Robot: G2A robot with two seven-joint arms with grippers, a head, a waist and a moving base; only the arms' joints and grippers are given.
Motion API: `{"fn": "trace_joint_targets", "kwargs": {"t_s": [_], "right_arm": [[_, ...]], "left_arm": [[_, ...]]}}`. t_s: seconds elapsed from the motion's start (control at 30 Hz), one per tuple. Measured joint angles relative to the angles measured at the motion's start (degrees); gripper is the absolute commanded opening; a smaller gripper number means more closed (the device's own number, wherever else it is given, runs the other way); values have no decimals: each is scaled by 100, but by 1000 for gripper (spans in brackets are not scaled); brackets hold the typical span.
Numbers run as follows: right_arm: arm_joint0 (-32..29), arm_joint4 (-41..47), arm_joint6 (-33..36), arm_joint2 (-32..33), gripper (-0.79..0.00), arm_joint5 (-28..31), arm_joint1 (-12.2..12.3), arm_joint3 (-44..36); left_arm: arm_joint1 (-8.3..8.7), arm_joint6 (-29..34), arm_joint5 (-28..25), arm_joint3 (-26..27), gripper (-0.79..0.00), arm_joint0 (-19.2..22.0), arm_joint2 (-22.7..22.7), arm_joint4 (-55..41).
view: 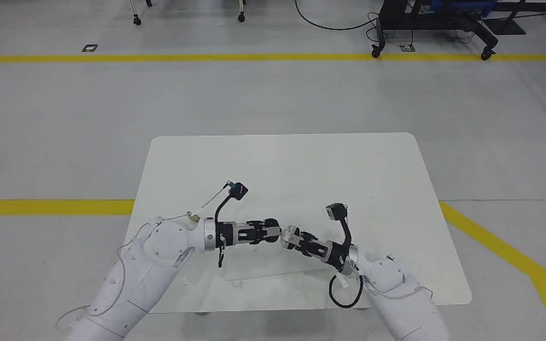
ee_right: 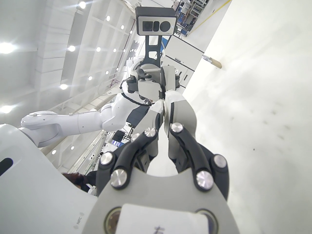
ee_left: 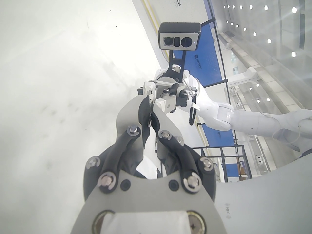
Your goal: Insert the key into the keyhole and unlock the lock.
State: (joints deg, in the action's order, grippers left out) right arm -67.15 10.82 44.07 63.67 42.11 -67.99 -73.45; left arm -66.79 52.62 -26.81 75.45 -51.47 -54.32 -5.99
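White table (view: 375, 170) with rounded corners on a pale grey floor (view: 77, 128), faint scuffs and dark specks on its top. One yellow floor line (view: 256, 58) runs left to right beyond the far edge, another yellow stripe (view: 60, 206) passes under the table at mid-depth and bends toward the near right. Far right: black wheeled frame (view: 444, 24) and a looped black cable (view: 328, 23); far left: small floor plate (view: 90, 48) and a caster (view: 136, 19).

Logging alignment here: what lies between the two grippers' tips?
The small key; in the top view the left gripper and right gripper meet tip to tip above the table, leaving no gap.
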Motion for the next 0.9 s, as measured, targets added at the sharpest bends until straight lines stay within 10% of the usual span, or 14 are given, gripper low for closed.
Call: {"fn": "trace_joint_targets", "kwargs": {"t_s": [0.27, 0.67, 0.83, 0.9], "right_arm": [[-218, -224, -619, 581, -785, 523, 104, -123], [-1289, -1401, -2461, 1786, -785, 875, 219, -1020], [-1284, -1408, -2455, 1786, -665, 875, 219, -1015], [-1285, -1408, -2456, 1786, -736, 875, 219, -1016]], "left_arm": [[281, -61, -14, 262, 0, -246, -999, 442], [1003, 1042, -785, 1786, 0, -1316, -3795, 3181], [1006, 688, -419, 1722, 0, -1298, -3904, 3435], [1006, 698, -430, 1723, 0, -1299, -3902, 3417]]}}
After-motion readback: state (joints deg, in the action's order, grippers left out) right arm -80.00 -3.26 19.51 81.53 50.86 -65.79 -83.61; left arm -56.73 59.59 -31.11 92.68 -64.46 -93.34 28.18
